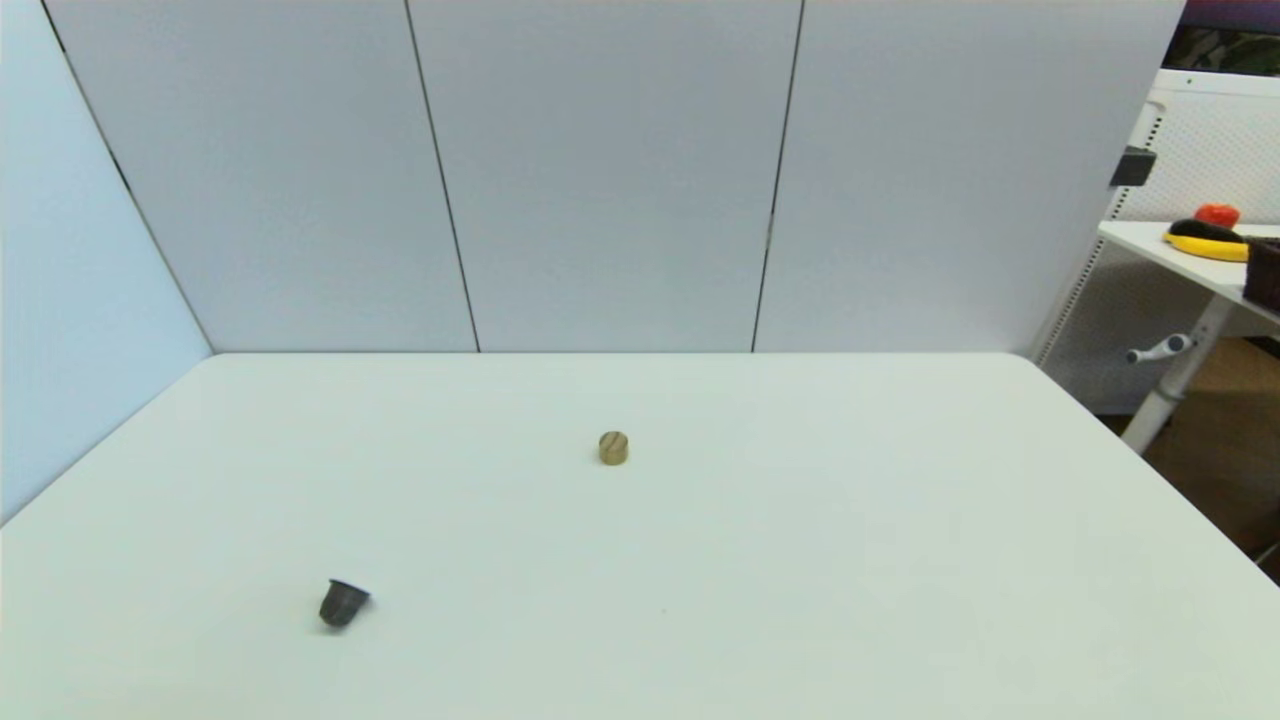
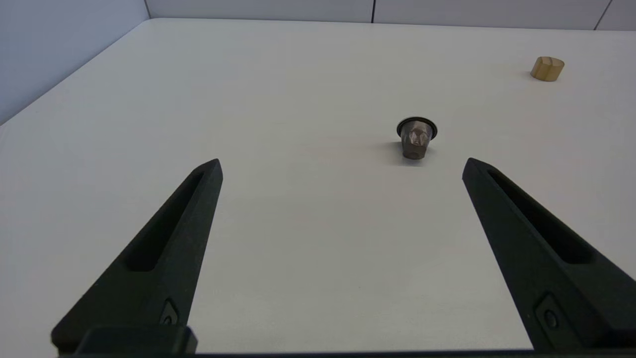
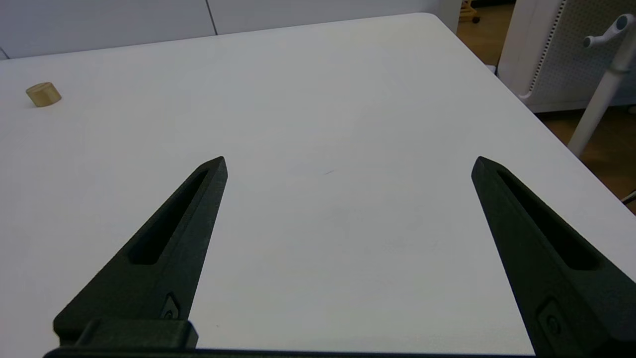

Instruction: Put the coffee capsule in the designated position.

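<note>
Coffee capsule [image 1: 343, 603] lay tipped on its side on the white tabletop [image 1: 800, 560], in the near-left area as seen from the head camera, flared rim raised and angled toward the rear right, narrow end toward the near edge. Wooden cylinder [image 1: 613, 448] stood upright near the tabletop's middle, well apart from the capsule, farther back and to its right. Neither arm showed in the head view. Left gripper [image 2: 342, 166] was held above bare tabletop with fingers spread wide and nothing between them; the capsule sat just beyond the fingertips, nearer the right-hand finger [image 2: 536, 238], touching neither. Right gripper [image 3: 349, 164] was likewise spread wide and empty over the right part of the tabletop, with the cylinder visible far off to its side.
</note>
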You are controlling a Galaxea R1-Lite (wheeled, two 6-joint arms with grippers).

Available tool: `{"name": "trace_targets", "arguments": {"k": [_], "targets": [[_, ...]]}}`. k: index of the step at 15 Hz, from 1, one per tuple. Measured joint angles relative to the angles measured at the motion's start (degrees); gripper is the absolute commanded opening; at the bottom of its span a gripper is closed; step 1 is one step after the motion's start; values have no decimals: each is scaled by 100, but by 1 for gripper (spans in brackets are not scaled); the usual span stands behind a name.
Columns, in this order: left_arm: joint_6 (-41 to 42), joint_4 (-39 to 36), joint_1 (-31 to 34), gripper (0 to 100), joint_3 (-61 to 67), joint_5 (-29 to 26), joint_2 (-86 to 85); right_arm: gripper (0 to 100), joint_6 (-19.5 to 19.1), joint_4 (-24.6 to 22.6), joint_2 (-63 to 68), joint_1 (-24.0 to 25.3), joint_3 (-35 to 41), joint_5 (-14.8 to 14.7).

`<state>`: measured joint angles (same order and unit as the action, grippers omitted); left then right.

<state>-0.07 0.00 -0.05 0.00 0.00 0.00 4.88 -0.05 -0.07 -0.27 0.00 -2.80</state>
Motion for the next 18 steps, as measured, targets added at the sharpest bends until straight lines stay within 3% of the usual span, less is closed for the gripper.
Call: {"name": "trace_targets", "arguments": {"k": [18], "targets": [[0, 0, 0, 100, 0, 0, 0, 100, 0, -2, 0, 0, 0, -4]]}}
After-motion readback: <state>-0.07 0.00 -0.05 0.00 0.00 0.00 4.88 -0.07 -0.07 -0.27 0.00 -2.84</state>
